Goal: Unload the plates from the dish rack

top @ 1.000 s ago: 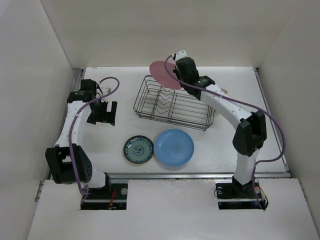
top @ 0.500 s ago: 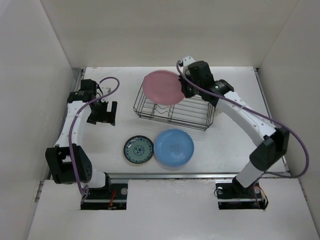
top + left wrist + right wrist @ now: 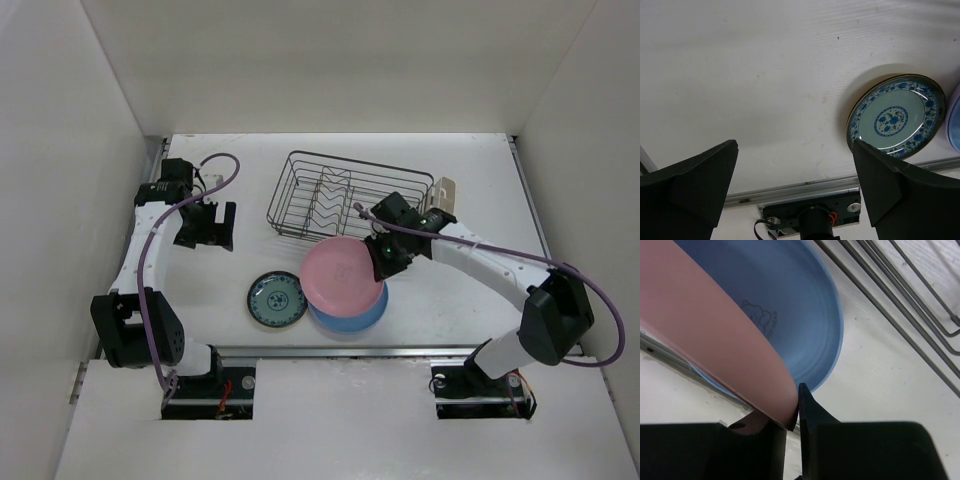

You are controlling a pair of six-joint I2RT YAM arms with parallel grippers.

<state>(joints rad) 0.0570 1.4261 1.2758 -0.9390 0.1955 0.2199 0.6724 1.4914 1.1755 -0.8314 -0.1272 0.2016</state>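
Plates first: the pink plate (image 3: 340, 270) is pinched at its right rim by your right tool (image 3: 381, 266). In the right wrist view its fingers (image 3: 865, 450) are clamped on the plate's edge. The pink plate sits over the light blue plate (image 3: 347, 320), which lies flat on the worktop (image 3: 480, 170) toward the near edge. From above the pink one covers most of the blue one, and you cannot tell whether the two touch. Just left of the blue plate, the teal patterned plate (image 3: 277, 300) lies flat on the worktop. The dish rack (image 3: 360, 162) stands on the far side of these three plates, about mid-worktop, with the cream utensil cup (image 3: 445, 190) at its right end. Your right arm reaches in from the right and crosses the rack's near right corner. Your left tool (image 3: 205, 240) is well to the left of the rack, apart from every plate. Its fingers (image 3: 695, 185) are spread wide with nothing between them. The left wrist view looks down on the teal plate and a sliver of the blue one.
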